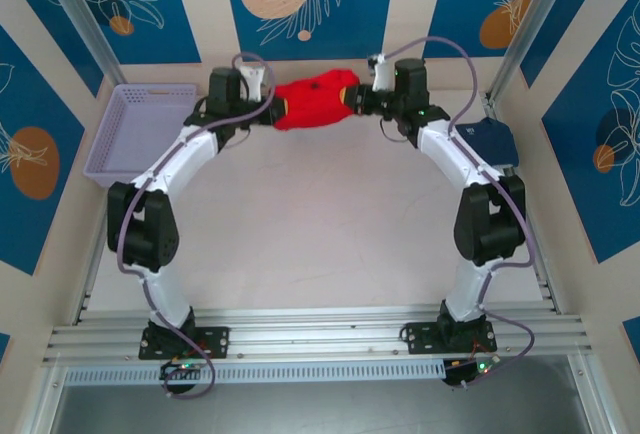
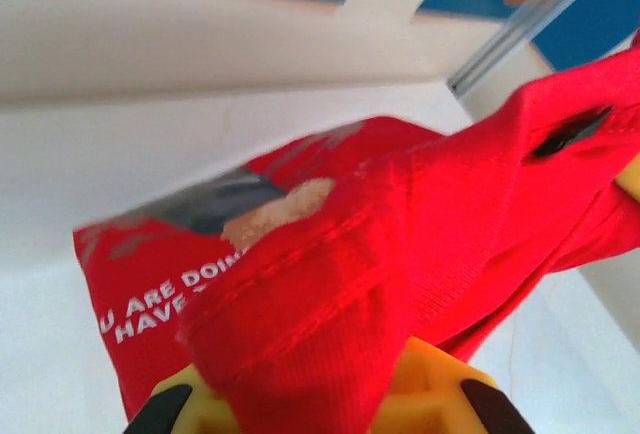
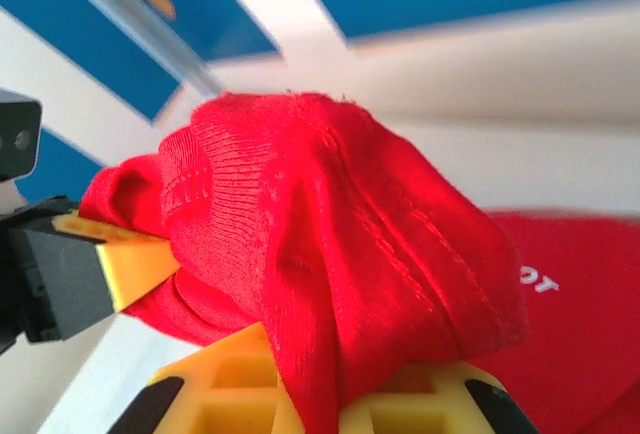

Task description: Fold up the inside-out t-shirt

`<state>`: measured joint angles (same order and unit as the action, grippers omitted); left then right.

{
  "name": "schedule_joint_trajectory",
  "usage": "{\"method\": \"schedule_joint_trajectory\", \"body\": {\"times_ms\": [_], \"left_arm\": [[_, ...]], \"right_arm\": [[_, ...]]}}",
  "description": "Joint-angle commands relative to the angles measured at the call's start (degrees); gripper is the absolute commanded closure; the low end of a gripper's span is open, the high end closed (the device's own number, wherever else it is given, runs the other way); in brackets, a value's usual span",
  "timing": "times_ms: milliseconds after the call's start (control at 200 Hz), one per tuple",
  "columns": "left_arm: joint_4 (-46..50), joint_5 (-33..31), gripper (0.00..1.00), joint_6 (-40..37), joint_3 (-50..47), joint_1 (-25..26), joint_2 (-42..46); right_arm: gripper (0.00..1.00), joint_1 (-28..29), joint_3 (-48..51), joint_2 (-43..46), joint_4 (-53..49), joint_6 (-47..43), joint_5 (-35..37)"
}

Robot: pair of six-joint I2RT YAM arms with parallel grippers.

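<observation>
With the left pincer (image 1: 272,111) and right pincer (image 1: 353,102) each pinching the red t-shirt (image 1: 315,100), bunched between them over the far side of the desk (image 1: 320,224), a shallow hold on its thick folds could slip and drop it crumpled.

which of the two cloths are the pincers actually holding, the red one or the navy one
The red t-shirt: the left pincer and right pincer are each shut on one end of it. The navy cloth lies off to the right, touched by neither.

Left arm (image 1: 185,159): stretched forward, wrist turned inward.
Right arm (image 1: 452,157): likewise.
Left gripper (image 1: 270,111): clamped on red t-shirt (image 1: 312,99).
Right gripper (image 1: 352,102): clamped on its other end.
</observation>
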<state>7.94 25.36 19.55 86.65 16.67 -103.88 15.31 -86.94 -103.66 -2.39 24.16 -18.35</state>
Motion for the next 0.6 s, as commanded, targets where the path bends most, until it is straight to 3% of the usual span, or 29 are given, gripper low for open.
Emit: {"method": "schedule_joint_trajectory", "body": {"times_ms": [0, 125, 245, 595], "left_arm": [[-5.39, 2.78, 1.00, 2.92, -13.51, 1.38, 7.45], [-8.92, 2.46, 1.00, 4.95, -29.07, 5.81, 15.17], [-9.25, 1.40, 1.00, 5.33, -35.40, 8.24, 18.13], [-9.37, -0.24, 1.00, 1.05, -29.83, 8.30, 8.14]], "right_arm": [[0.99, 1.39, 11.60, 6.25, -1.32, 0.40, -0.33], [0.98, 4.58, 26.45, 14.41, -1.98, 3.61, 1.95], [0.98, 6.60, 33.29, 17.98, -2.93, 5.99, 5.05], [0.98, 4.44, 32.01, 12.98, -9.21, 6.19, 10.21]]}}
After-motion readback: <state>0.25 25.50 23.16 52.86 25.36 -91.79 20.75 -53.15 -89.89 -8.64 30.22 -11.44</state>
